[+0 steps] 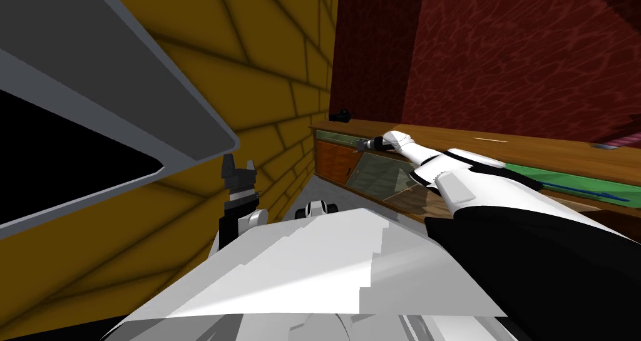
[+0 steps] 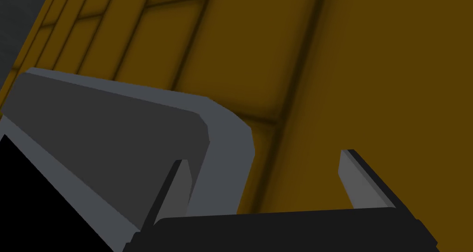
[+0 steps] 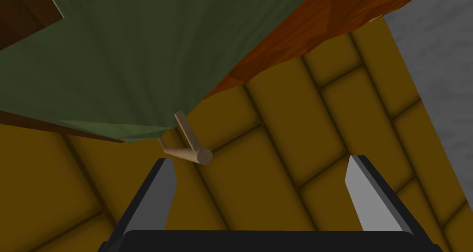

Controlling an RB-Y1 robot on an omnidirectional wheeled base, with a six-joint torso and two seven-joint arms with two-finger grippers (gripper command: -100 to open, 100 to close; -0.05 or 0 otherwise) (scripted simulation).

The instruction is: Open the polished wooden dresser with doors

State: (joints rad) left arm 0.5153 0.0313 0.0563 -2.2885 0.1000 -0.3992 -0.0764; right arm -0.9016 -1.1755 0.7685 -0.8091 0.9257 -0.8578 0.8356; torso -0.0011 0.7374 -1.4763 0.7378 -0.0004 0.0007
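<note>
While the right gripper [image 3: 261,161] gapes empty beside the door handle [image 3: 189,146], the left gripper [image 2: 264,158] gapes too, by a yellow wall [image 2: 369,78].

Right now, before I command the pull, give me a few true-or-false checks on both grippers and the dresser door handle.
1. The right gripper is shut on the handle. False: its fingers are open, and the handle lies just ahead of one of them, ungripped.
2. The left gripper is open. True.
3. The left arm is the one reaching to the dresser. False: the left gripper is raised by a grey frame on the yellow wall; the right arm reaches to the dresser.
4. The door panel that carries the handle is green-tinted. True.
5. In the right wrist view, the yellow wall shows behind the handle. True.
</note>
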